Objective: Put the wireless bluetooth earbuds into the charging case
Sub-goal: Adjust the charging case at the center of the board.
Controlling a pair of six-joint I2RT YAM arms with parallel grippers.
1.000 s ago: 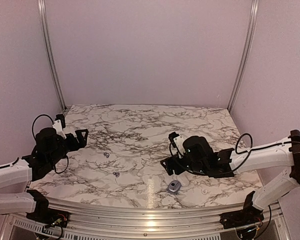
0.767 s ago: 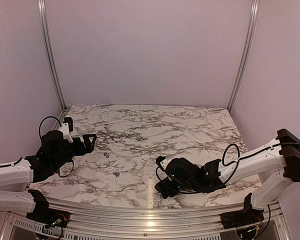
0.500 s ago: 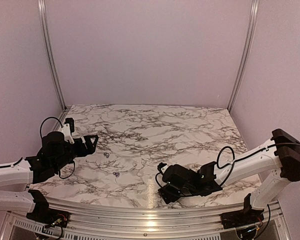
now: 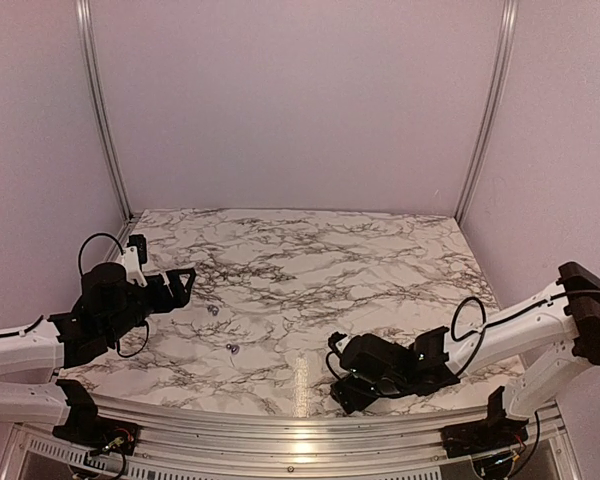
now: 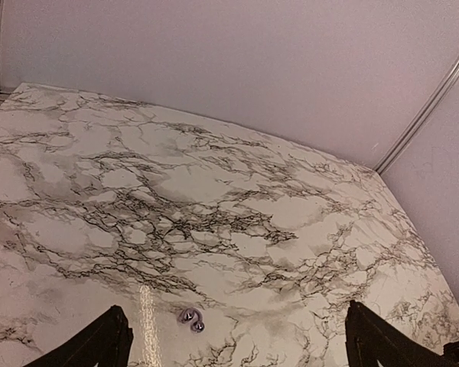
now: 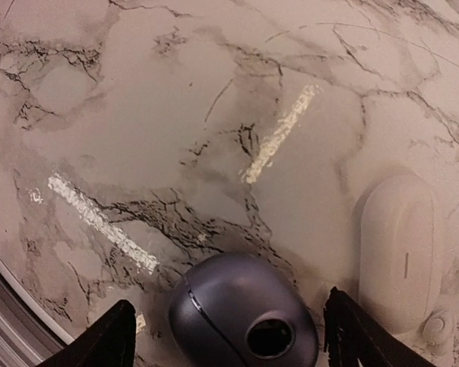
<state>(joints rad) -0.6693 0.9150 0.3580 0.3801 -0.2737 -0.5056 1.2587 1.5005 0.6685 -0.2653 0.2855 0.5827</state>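
Surroundings first: a marble table (image 4: 380,250) is boxed in by pale walls (image 4: 300,100), and a metal rail (image 4: 230,415) is run along the near edge. A couple of bright glare streaks are picked up on the marble in the right wrist view.

In the top view the charging case (image 6: 229,302) is completely covered by the right arm's wrist, down around 5 o'clock on the table, close to the rail. It can only be made out from the right wrist camera, as a greyish-lavender dome with one dark well showing, cut off by the bottom edge of the frame. The right gripper (image 6: 229,306) is spread wide, with a finger seen on either side of the case. Contact can't be made out, so nothing is gripped. Just beside the case at 3 o'clock a white oblong piece (image 6: 402,252) is seen lying flat, with a thin line on it. Whether it's joined to the case can't be told.

One earbud (image 4: 213,310) and the other earbud (image 4: 232,348) are seen lying loose on the marble around 8 o'clock, well apart from the case. In the left wrist view only a tiny shiny blob is caught low in the frame, too small to say if it's one bud or two. The left gripper (image 5: 236,306) is held wide apart with nothing in it, and only its fingertips are in frame.
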